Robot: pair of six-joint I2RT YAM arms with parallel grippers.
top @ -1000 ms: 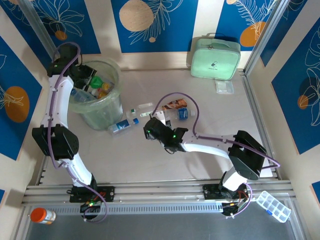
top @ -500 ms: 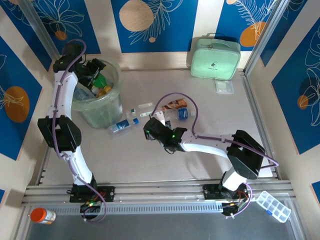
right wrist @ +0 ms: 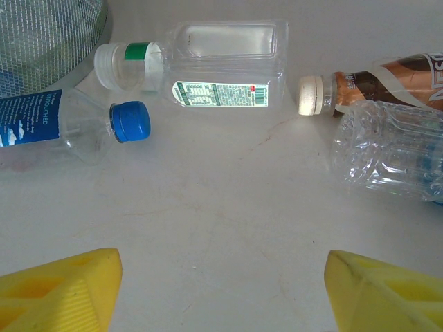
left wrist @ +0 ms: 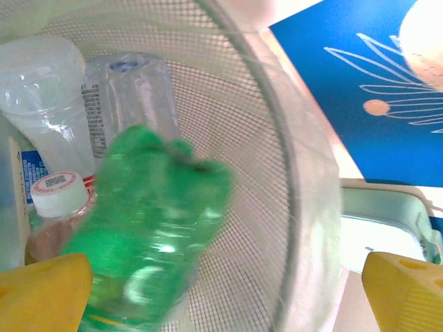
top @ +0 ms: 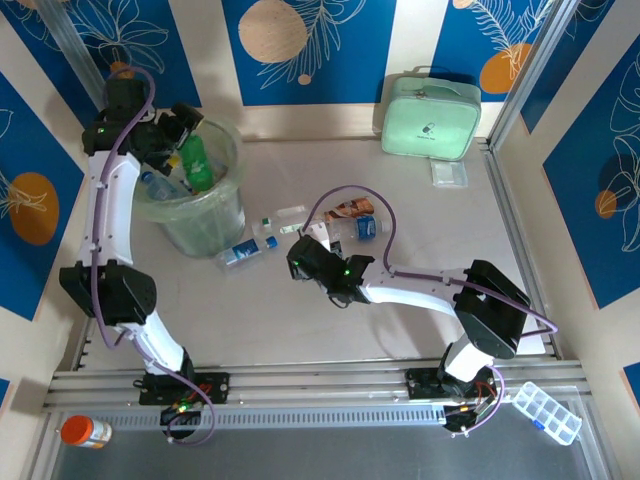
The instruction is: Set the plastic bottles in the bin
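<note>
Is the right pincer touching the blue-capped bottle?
Apart. The right wrist view shows bare table between the right pincer and the blue-capped bottle.

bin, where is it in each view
Top external: the bin stands far left, a green bottle within its rim.
Left wrist: the mesh wall of the bin curves round that green bottle.
Right wrist: the mesh edge of the bin sits top left.
Shared landmark: the blue-capped bottle lying beside it, top external and right wrist.
</note>
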